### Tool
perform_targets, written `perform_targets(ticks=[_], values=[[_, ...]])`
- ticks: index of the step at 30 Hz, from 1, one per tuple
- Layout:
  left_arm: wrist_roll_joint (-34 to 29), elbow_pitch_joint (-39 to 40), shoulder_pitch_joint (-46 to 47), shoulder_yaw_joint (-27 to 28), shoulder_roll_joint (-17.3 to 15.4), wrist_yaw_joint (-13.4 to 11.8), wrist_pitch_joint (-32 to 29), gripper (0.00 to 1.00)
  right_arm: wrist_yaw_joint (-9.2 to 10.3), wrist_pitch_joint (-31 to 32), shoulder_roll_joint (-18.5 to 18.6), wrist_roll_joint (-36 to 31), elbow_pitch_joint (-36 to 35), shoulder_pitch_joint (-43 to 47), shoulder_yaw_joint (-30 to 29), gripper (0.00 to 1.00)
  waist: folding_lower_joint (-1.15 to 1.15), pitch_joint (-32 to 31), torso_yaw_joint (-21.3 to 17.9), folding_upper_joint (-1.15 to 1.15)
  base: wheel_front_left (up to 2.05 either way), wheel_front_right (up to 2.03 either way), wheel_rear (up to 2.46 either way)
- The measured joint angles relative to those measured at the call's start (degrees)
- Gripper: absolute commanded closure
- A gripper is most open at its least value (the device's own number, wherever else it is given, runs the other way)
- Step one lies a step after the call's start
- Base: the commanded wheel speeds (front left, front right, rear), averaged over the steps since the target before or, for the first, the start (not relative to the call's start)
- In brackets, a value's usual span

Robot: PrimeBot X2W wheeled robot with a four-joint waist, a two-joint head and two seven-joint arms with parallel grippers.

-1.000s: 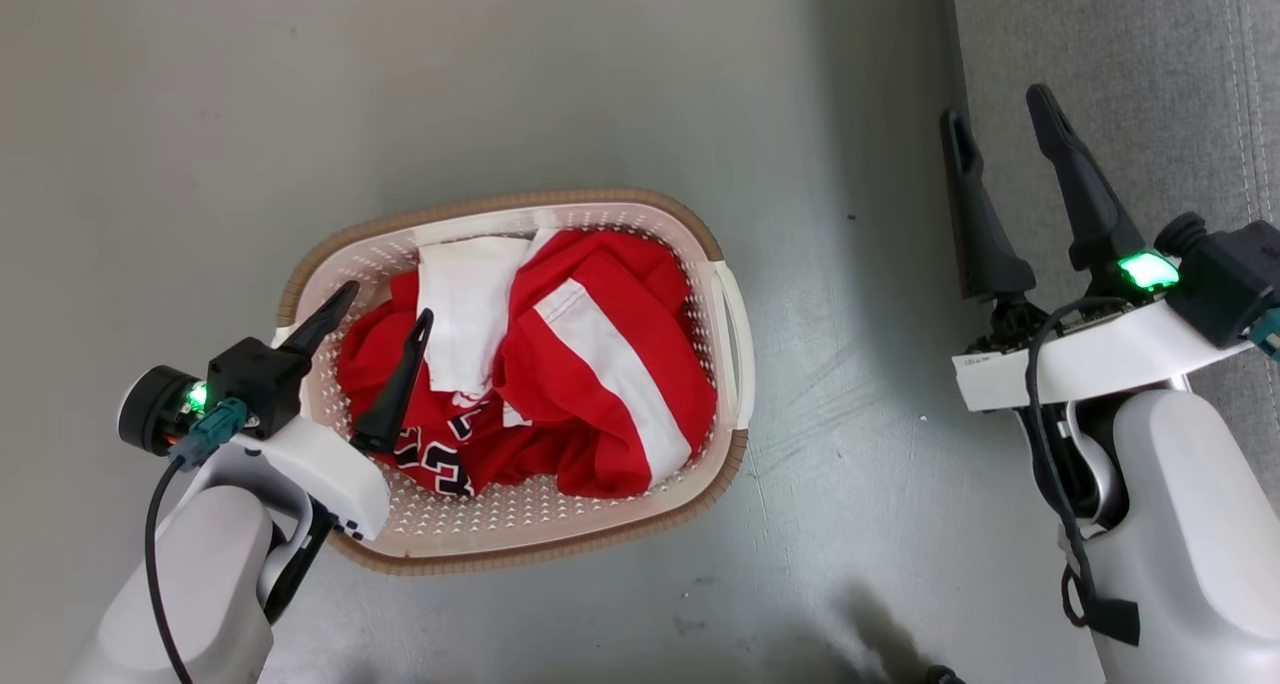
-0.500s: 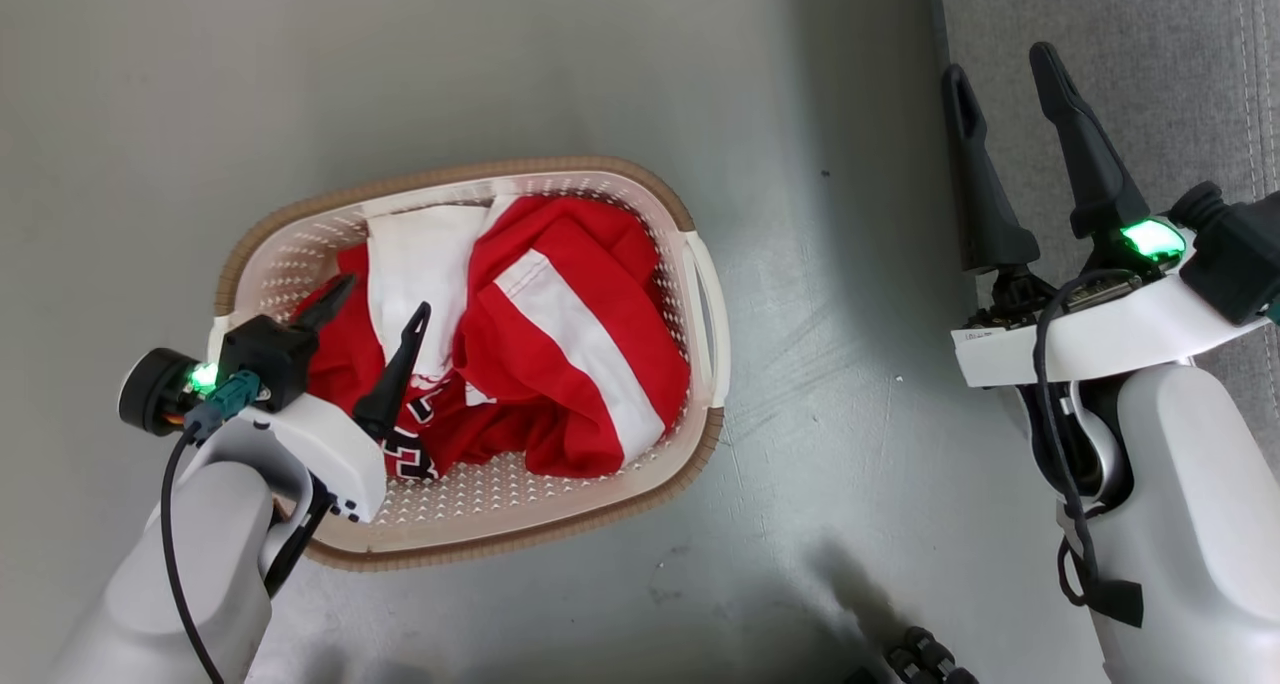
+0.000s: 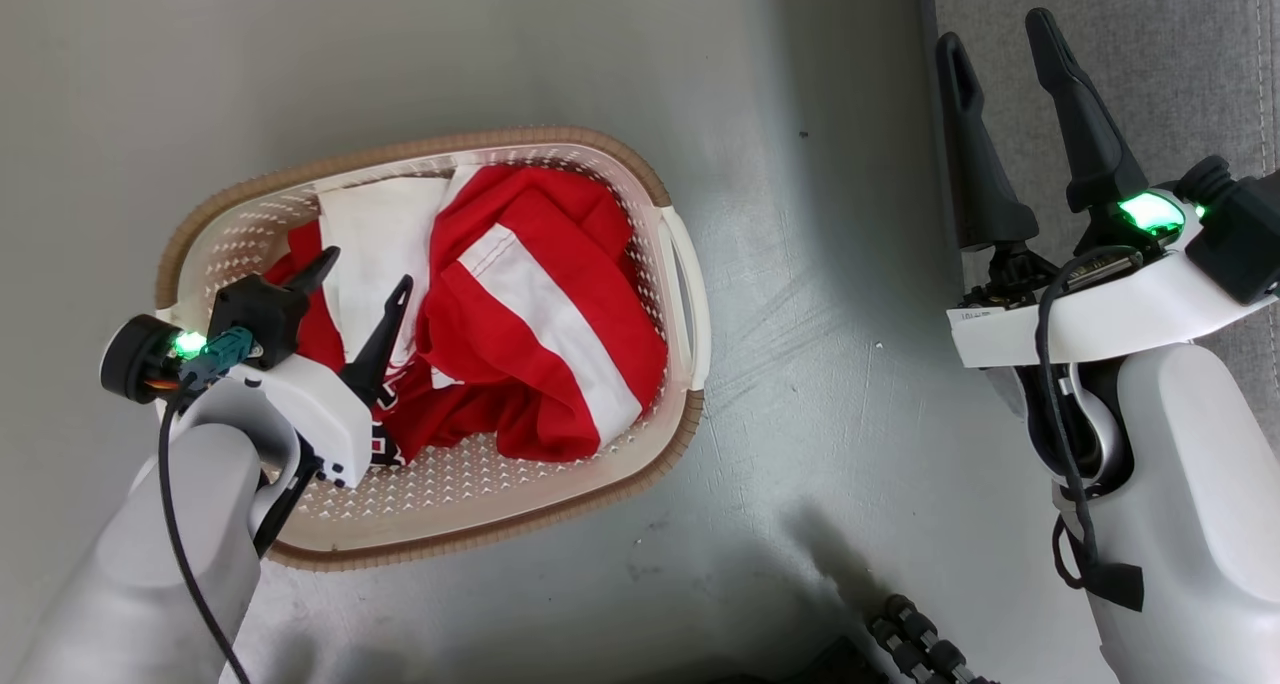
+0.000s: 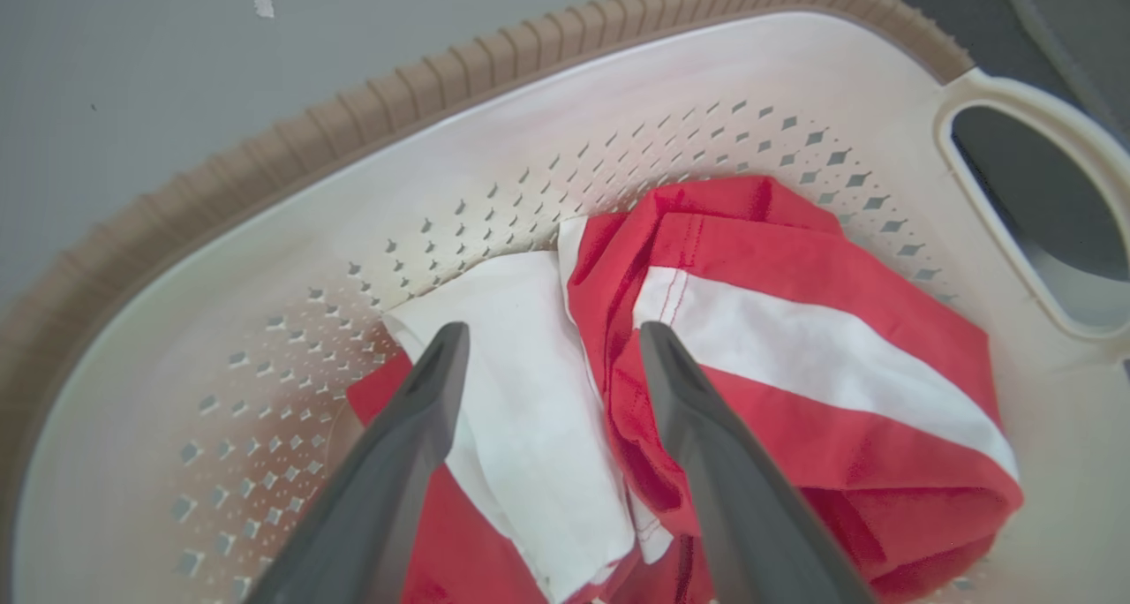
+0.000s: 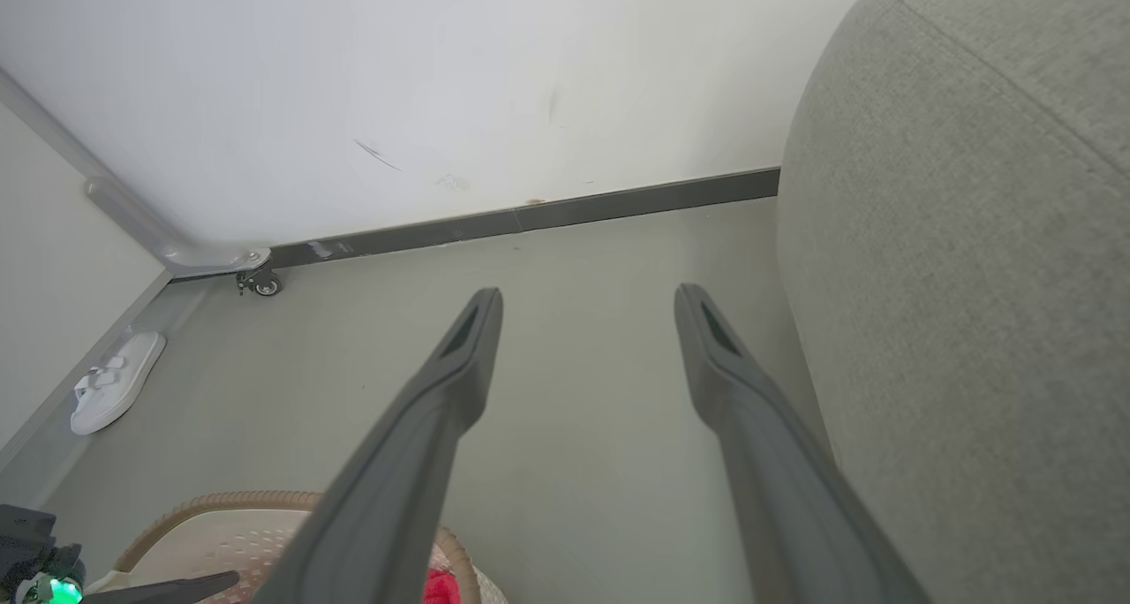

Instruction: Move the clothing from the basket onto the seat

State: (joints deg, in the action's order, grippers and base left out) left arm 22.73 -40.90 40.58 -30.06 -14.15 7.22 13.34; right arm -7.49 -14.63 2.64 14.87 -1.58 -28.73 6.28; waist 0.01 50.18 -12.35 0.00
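Red clothing with white panels and a white stripe lies crumpled in the cream basket, which stands on the grey floor. My left gripper hangs open over the basket's left part, fingers above the white panel and apart from the cloth. In the left wrist view the left gripper straddles the white panel and the red fold. My right gripper is open and empty at the edge of the grey seat. In the right wrist view the right gripper points across the floor beside the seat.
A white slipper lies by the left wall. A caster wheel and a dark skirting board run along the far wall. The basket's brown rim shows low in the right wrist view. A dark ribbed part sits at the bottom.
The head camera has shifted, so the basket slides left and up in view. My left gripper sits a little deeper over the clothing. Both grippers stay open.
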Motion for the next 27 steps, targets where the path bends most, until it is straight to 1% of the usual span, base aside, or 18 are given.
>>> perform_targets(ticks=[10, 16, 19, 21, 22, 25, 27], values=[[-2.2, -3.4, 4.2, -2.2, -0.2, 0.0, -1.0, 0.0, 0.0, 0.0, 0.0, 0.7, -0.3, -2.3, 0.5, 0.0, 0.0, 2.0, -1.1, 0.0, 0.0, 0.0, 0.0], [-4.0, -5.3, 6.2, -4.1, -1.3, -0.9, -1.2, 0.0, 0.0, 0.0, 0.0, 1.8, -0.3, -2.3, 1.4, 0.0, -0.01, 2.9, -1.9, 0.0, 0.0, 0.0, 0.0], [-4.9, -5.4, 6.8, -5.3, -1.3, -1.0, -0.7, 0.0, 0.0, 0.0, 0.0, 2.0, -0.3, -2.3, 1.6, 0.0, 0.0, 3.0, -2.2, 0.0, 0.0, 0.0, 0.0], [-5.4, -5.6, 7.0, -6.7, -0.8, -0.6, -0.7, 0.0, 0.0, 0.0, 0.0, 2.2, -0.3, -2.3, 1.6, 0.0, 0.0, 2.8, -2.3, 0.0, 0.0, 0.0, 0.0], [-5.5, -6.3, 6.9, -7.8, 0.4, 0.0, -0.8, 0.0, 0.0, 0.0, 0.0, 2.2, -0.3, -2.3, 1.6, 0.0, 0.0, 2.8, -2.4, 0.0, 0.0, 0.0, 0.0], [-5.7, -7.2, 5.6, -10.2, 3.6, 0.0, -0.8, 0.0, 0.0, 0.0, 0.0, 2.2, -0.1, -2.3, 1.6, 0.0, 0.0, 2.4, -2.5, 0.0, 0.0, 0.0, 0.0], [-5.7, -8.1, 5.5, -10.5, 3.6, 0.0, -0.8, 0.0, 0.0, 0.0, 0.0, 2.3, 0.0, -2.3, 1.6, 0.0, 0.0, 2.2, -2.6, 0.0, 0.0, 0.0, 0.0]])
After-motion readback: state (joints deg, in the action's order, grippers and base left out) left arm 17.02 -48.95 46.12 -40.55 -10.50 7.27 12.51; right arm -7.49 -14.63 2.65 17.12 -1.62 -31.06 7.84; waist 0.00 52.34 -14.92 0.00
